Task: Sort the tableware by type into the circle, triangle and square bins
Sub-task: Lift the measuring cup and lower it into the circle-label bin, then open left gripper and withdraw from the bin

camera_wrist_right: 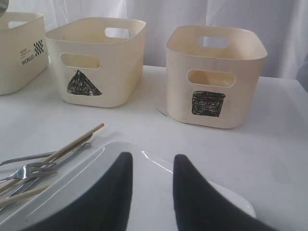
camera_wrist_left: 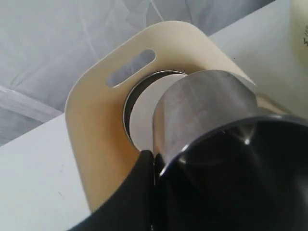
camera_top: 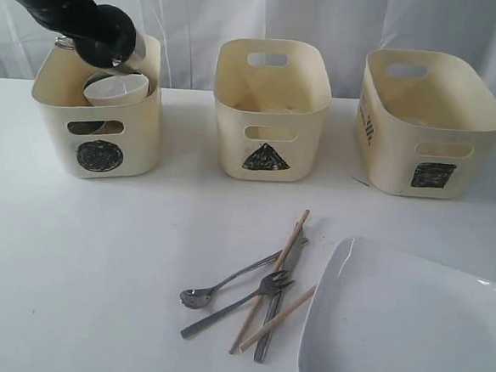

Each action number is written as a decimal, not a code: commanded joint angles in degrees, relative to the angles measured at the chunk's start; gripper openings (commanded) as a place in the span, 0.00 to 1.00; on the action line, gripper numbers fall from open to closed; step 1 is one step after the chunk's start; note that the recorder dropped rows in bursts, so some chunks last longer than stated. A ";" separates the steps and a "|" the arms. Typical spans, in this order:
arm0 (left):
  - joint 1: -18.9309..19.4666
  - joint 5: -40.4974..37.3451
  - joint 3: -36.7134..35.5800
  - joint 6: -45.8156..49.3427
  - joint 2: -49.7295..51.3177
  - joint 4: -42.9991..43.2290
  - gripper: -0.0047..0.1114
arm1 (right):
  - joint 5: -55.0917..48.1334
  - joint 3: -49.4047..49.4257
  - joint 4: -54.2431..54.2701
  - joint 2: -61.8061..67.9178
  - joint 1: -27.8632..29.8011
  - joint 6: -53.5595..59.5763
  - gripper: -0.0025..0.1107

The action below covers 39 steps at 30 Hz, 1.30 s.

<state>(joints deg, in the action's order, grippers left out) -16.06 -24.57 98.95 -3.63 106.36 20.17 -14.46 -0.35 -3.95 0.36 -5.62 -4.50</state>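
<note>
My left gripper (camera_top: 112, 56) hangs over the circle bin (camera_top: 100, 116), shut on the wall of a steel mug (camera_wrist_left: 207, 110), pinching it at the rim (camera_wrist_left: 154, 156). Below it in the circle bin (camera_wrist_left: 96, 144) a small white bowl (camera_top: 117, 87) sits inside a steel bowl (camera_wrist_left: 129, 103). The triangle bin (camera_top: 270, 111) and square bin (camera_top: 431, 122) stand to the right. Spoon (camera_top: 224, 284), fork (camera_top: 240, 303), knife (camera_top: 270, 324) and chopsticks (camera_top: 271, 277) lie in a heap beside the large white plate (camera_top: 408, 333). My right gripper (camera_wrist_right: 151, 161) is open, back from the plate (camera_wrist_right: 96, 178).
A white curtain hangs behind the bins. The three bins stand in a row along the back of the white table (camera_top: 73, 259). The plate reaches the table's front right corner, and the cutlery heap touches its left side.
</note>
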 commanded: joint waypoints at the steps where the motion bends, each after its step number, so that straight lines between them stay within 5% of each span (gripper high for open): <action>1: 0.47 -0.67 2.35 1.08 2.88 -2.96 0.04 | 0.43 0.35 -0.35 -0.36 0.54 -0.34 0.27; 20: 0.59 -6.79 3.79 1.08 7.87 -6.09 0.05 | 0.43 0.35 -0.35 -0.36 0.54 -0.34 0.27; 29: 0.59 -10.18 3.79 1.08 4.93 -7.49 0.43 | 0.43 0.35 -0.35 -0.36 0.54 -0.34 0.27; 39: 0.59 -24.60 3.68 14.11 -5.62 -26.29 0.43 | 0.43 0.35 -0.35 -0.36 0.54 -0.34 0.27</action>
<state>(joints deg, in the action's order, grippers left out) -15.47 -45.03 102.45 9.41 103.09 -4.38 -14.46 -0.35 -3.95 0.36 -5.62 -4.72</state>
